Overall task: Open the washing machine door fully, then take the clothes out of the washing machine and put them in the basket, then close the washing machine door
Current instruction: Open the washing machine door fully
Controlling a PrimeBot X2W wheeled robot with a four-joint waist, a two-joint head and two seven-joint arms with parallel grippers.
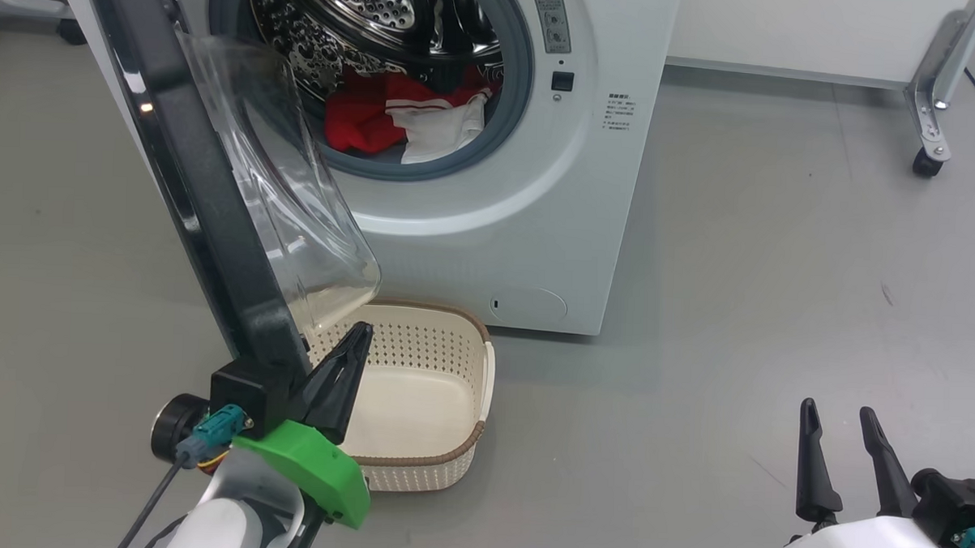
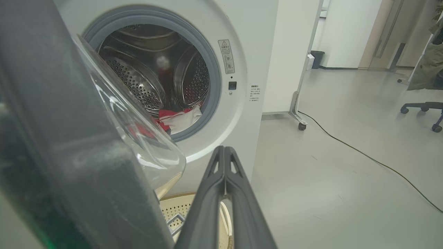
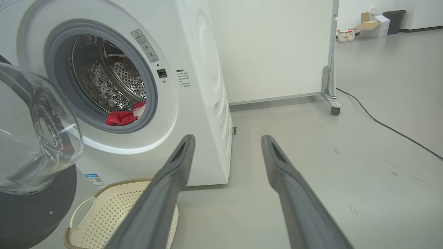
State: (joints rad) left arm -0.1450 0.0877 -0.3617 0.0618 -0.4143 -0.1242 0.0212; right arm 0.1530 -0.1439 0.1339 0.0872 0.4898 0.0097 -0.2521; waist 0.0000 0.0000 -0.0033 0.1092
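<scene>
The washing machine door (image 1: 206, 191) stands open, swung out from the washing machine (image 1: 588, 188) toward the robot. It is seen edge-on, with its glass bowl bulging to the right above the basket (image 1: 432, 459). The left gripper (image 1: 361, 330) sits just beside the door's lower rim, fingers pressed together with nothing between them; whether it touches the rim is unclear. The right gripper (image 1: 838, 408) hangs low at the right, fingers spread and holding nothing. Red and white clothes (image 1: 363, 115) lie at the drum's bottom, well apart from both. The floor (image 1: 779, 276) is smooth and grey, with a white wheeled panel (image 3: 277, 52) behind.
</scene>
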